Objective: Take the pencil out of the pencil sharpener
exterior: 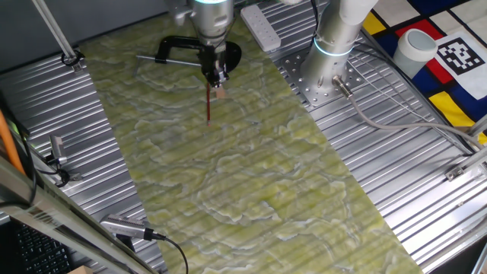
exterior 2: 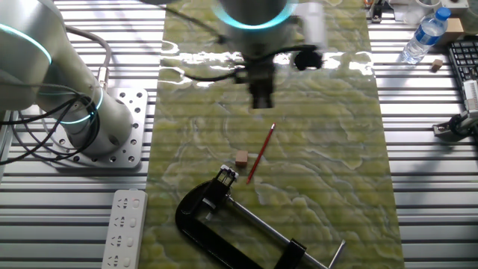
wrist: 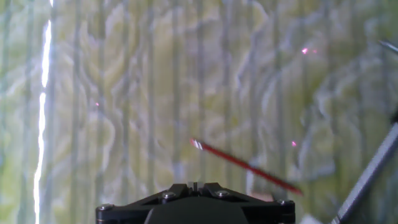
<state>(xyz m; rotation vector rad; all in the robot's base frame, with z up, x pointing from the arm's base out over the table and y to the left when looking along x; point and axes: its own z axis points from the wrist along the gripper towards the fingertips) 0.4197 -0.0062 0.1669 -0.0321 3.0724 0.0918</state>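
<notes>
The dark red pencil (exterior 2: 260, 154) lies flat on the green mat. It also shows in both fixed views (exterior: 208, 105) and in the hand view (wrist: 245, 165), with its whitish end pointing away from the clamp. The tiny pinkish-tan pencil sharpener (exterior 2: 241, 158) sits beside the pencil and apart from it; it also shows in both fixed views (exterior: 221, 93). My gripper (exterior 2: 261, 104) hovers above the mat past the pencil's whitish end and touches nothing. Its jaws are closed together and empty in the hand view (wrist: 196, 184). It also shows in both fixed views (exterior: 219, 78).
A black C-clamp (exterior 2: 205, 205) with a long grey rod (exterior 2: 287, 239) lies close to the sharpener. A white power strip (exterior: 261, 29) and the arm's base (exterior: 335, 46) stand beside the mat. A water bottle (exterior 2: 426, 37) stands on the far corner.
</notes>
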